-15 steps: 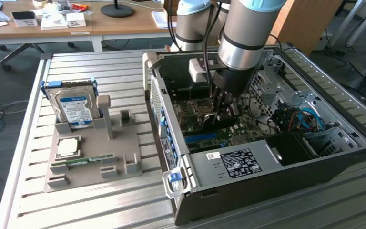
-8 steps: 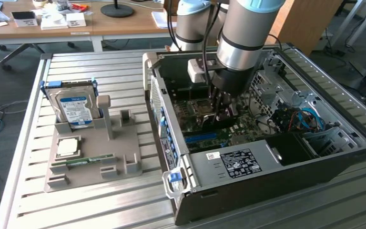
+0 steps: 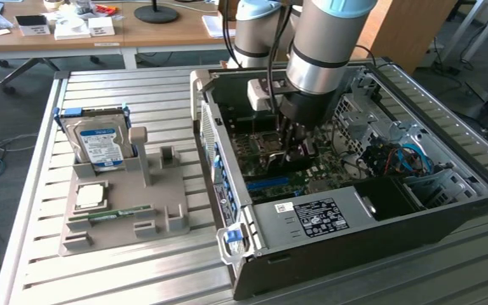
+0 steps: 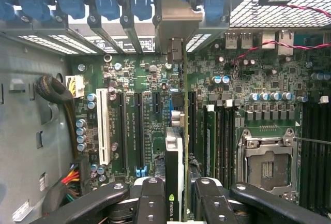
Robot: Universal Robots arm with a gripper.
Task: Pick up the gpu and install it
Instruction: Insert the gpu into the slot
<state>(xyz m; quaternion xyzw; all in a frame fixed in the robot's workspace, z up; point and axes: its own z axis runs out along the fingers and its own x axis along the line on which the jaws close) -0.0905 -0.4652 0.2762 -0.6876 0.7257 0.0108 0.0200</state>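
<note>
Gripper: gripper (image 4: 178, 206) clamped on the gpu (image 4: 174, 154), held edge-on over the motherboard (image 4: 150, 79)
Place: inside the case (image 3: 371, 244), 12 o'clock of the power supply (image 3: 312, 216), exterior view
Risk: misaligned card edge could miss its slot and jam

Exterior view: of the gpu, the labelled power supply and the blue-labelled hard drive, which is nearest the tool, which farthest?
1. gpu, held in the tool.
2. power supply, inside the case.
3. hard drive, outside, exterior view's left.
</note>
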